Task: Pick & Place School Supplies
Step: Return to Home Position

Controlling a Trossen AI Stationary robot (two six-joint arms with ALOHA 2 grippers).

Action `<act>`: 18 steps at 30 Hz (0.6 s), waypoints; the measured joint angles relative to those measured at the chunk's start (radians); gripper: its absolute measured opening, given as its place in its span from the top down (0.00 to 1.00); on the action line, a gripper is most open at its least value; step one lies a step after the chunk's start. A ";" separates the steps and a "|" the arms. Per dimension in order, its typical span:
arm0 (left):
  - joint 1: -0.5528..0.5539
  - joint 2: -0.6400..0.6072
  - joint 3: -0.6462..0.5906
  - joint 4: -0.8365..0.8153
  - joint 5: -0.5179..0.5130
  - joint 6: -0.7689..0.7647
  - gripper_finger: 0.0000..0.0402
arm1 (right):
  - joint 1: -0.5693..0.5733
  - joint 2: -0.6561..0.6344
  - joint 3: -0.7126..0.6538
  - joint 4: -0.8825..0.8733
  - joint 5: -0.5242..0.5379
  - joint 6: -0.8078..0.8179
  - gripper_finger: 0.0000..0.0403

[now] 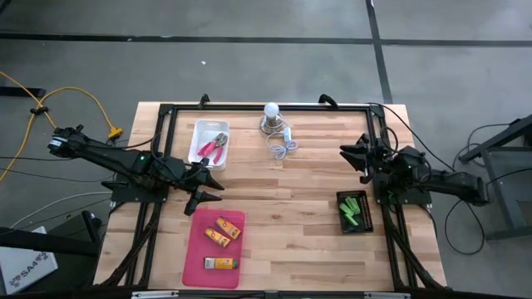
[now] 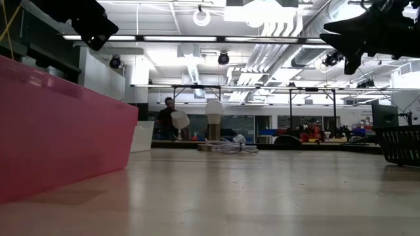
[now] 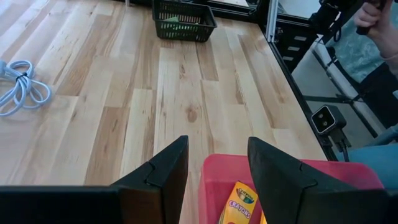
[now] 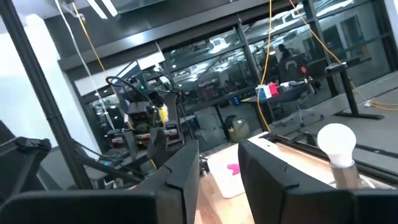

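Both stood open and empty: the left end effector (image 1: pixel 206 189) beside the pink tray (image 1: pixel 195 267) of crayon boxes (image 1: pixel 223 232), the right end effector (image 1: pixel 353 163) near the black bin (image 1: pixel 354 229) holding green erasers (image 1: pixel 352 210). Homing well meant retracting smoothly, clear of both rims.

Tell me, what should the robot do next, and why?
Probably draw both arms back to rest. The green sticks lie in the black bin, the orange boxes in the pink tray, the pliers in the white tray, and the left gripper and right gripper are open, holding nothing.
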 joint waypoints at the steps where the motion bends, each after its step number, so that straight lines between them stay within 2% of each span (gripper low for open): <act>1: 0.000 0.000 0.000 0.000 0.000 0.000 0.60 | 0.000 -0.003 -0.004 0.000 -0.001 0.005 0.75; 12: 0.000 0.000 0.000 0.000 0.000 -0.016 0.60 | 0.000 -0.022 -0.040 0.005 -0.001 0.036 0.75; 18: 0.000 0.000 0.000 0.000 0.000 -0.029 0.60 | 0.000 -0.022 -0.040 -0.128 -0.001 0.075 0.75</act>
